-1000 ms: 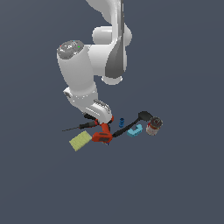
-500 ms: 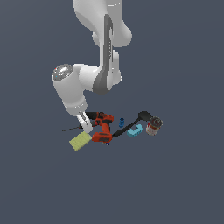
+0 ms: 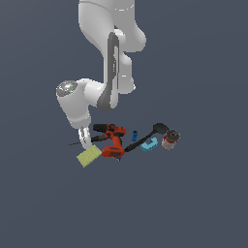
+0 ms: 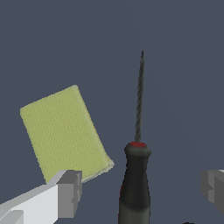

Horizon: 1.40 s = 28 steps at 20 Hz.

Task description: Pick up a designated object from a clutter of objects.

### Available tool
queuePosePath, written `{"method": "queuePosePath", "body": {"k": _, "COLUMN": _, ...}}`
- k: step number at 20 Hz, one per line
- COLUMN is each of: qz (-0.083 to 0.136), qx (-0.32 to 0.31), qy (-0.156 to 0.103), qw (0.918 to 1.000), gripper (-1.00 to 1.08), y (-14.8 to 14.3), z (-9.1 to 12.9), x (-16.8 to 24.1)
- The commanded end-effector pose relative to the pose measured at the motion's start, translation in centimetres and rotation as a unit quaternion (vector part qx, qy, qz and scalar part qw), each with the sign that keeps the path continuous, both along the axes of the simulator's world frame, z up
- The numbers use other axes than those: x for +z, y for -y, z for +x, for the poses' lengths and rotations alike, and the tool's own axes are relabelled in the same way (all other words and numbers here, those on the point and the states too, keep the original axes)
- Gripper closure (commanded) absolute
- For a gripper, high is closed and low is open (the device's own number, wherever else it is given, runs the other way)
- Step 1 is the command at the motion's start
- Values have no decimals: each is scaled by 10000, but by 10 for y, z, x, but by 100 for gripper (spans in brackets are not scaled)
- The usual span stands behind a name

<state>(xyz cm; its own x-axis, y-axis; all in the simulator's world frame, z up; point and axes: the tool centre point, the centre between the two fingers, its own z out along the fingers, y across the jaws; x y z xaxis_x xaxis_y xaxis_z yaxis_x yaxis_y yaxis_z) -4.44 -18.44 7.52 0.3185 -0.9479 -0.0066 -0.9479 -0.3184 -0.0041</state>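
The gripper (image 4: 142, 190) stands wide open and holds nothing, its two fingers (image 4: 70, 192) set well apart on either side of the screwdriver (image 4: 135, 183). The black-and-red handle lies between the pads, nearer the middle than either one, and the slim shaft runs away from the fingers to a fine tip. The yellow sponge (image 4: 63, 131) lies just beside one finger, its corner close to the handle. To do the grasp well, the fingers should sink until the pads bracket the thick of the handle, clear of the sponge, then close squarely across it. In the exterior view the arm folds down steeply, wrist low over the edge of the clutter beside the drill (image 3: 112, 140), hand pointing at the floor
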Motion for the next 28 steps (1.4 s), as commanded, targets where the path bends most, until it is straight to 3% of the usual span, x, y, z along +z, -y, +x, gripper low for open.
{"method": "queuePosePath", "body": {"k": 1, "qz": -25, "qx": -160, "qy": -5, "qw": 9999, "gripper": -92, "y": 5, "z": -3, "x": -5}}
{"method": "queuePosePath", "body": {"k": 10, "qz": -32, "qx": -216, "qy": -12, "qw": 9998, "gripper": -92, "y": 6, "z": -5, "x": -12}}
{"method": "queuePosePath", "body": {"k": 25, "qz": -35, "qx": -247, "qy": -10, "qw": 9997, "gripper": -92, "y": 7, "z": -6, "x": -58}}
{"method": "queuePosePath", "body": {"k": 26, "qz": -35, "qx": -247, "qy": -10, "qw": 9997, "gripper": 108, "y": 7, "z": -6, "x": -58}}
{"method": "queuePosePath", "body": {"k": 28, "qz": -35, "qx": -247, "qy": -10, "qw": 9997, "gripper": 108, "y": 7, "z": -6, "x": -58}}
